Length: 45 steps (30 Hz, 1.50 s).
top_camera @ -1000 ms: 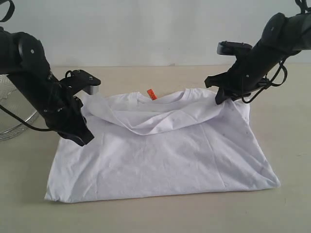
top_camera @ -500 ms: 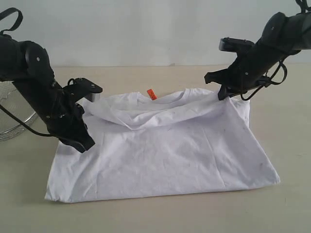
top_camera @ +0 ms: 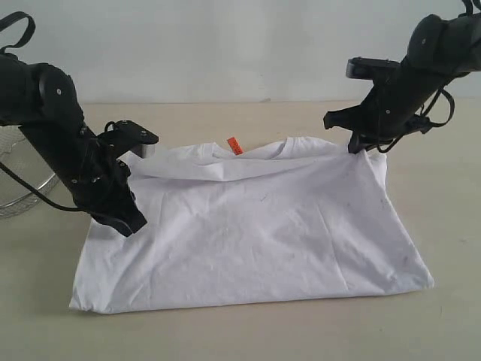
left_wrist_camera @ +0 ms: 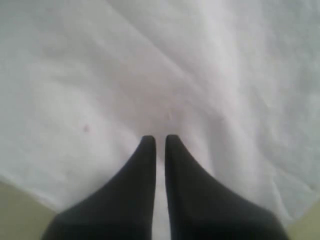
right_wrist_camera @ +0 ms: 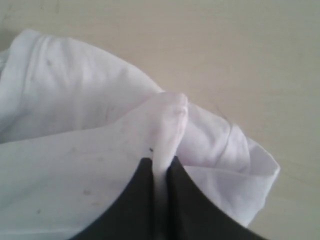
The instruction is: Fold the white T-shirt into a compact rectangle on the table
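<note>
One shirt fold inside end effector

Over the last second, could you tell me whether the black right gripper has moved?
Yes. The black right gripper, shut on the white cotton T-shirt, has shifted up and rightward in the exterior view, away from the small orange neck tag.

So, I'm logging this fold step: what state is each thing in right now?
white T-shirt: lying on the table, far edge raised and stretched taut.
right gripper: shut on a pinch of shirt cloth.
left gripper: shut, over the shirt; grip unclear.
wire mesh bowl: upright, partly hidden behind the left arm.
</note>
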Each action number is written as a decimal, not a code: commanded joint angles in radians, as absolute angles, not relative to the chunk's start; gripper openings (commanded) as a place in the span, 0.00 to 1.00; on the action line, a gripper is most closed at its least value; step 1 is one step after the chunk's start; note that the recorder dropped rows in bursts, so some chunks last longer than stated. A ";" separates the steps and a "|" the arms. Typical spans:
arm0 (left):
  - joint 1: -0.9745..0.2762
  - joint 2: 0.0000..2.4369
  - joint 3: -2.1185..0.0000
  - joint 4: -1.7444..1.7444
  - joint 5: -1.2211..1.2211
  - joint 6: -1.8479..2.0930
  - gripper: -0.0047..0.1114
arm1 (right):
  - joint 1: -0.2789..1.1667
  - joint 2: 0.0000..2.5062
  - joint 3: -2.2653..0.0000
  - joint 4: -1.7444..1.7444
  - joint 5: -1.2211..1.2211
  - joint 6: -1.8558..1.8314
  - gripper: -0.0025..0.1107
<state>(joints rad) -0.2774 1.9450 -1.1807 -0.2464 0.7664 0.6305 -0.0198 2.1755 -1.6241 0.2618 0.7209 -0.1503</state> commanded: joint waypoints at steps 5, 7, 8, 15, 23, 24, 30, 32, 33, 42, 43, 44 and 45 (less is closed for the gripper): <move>-0.278 1.944 -1.177 -0.244 0.759 0.621 0.08 | -0.029 2.161 -1.626 0.181 0.683 -0.040 0.02; -0.278 1.944 -1.177 -0.244 0.759 0.621 0.08 | -0.029 2.161 -1.626 0.169 0.673 -0.015 0.02; -0.278 1.944 -1.177 -0.244 0.759 0.621 0.08 | -0.029 2.161 -1.626 0.169 0.670 -0.006 0.02; -0.278 1.944 -1.177 -0.244 0.759 0.621 0.08 | -0.029 2.161 -1.626 0.167 0.671 0.000 0.02; -0.278 1.944 -1.177 -0.244 0.761 0.616 0.08 | -0.029 2.161 -1.626 0.130 0.705 0.000 0.41; -0.278 1.944 -1.177 -0.244 0.765 0.616 0.08 | -0.029 2.161 -1.626 0.115 0.711 0.017 0.53; -0.278 1.944 -1.177 -0.250 0.809 0.616 0.08 | -0.029 2.161 -1.626 -0.009 0.765 0.134 0.57; -0.278 1.944 -1.177 -0.257 0.817 0.616 0.08 | -0.029 2.154 -1.626 -0.011 0.793 0.132 0.51; -0.278 1.944 -1.177 -0.264 0.822 0.616 0.08 | -0.029 2.145 -1.626 -0.011 0.801 0.132 0.48; -0.278 1.889 -1.177 -0.326 0.839 0.637 0.08 | -0.024 1.993 -1.626 0.049 0.848 0.080 0.41; -0.278 1.880 -1.177 -0.344 0.843 0.653 0.08 | -0.022 1.987 -1.624 0.071 0.878 0.070 0.41; -0.278 1.866 -1.177 -0.371 0.849 0.679 0.08 | -0.015 1.976 -1.612 0.105 0.902 0.062 0.41; -0.278 1.859 -1.177 -0.388 0.856 0.687 0.08 | -0.008 1.974 -1.588 0.128 0.917 0.047 0.41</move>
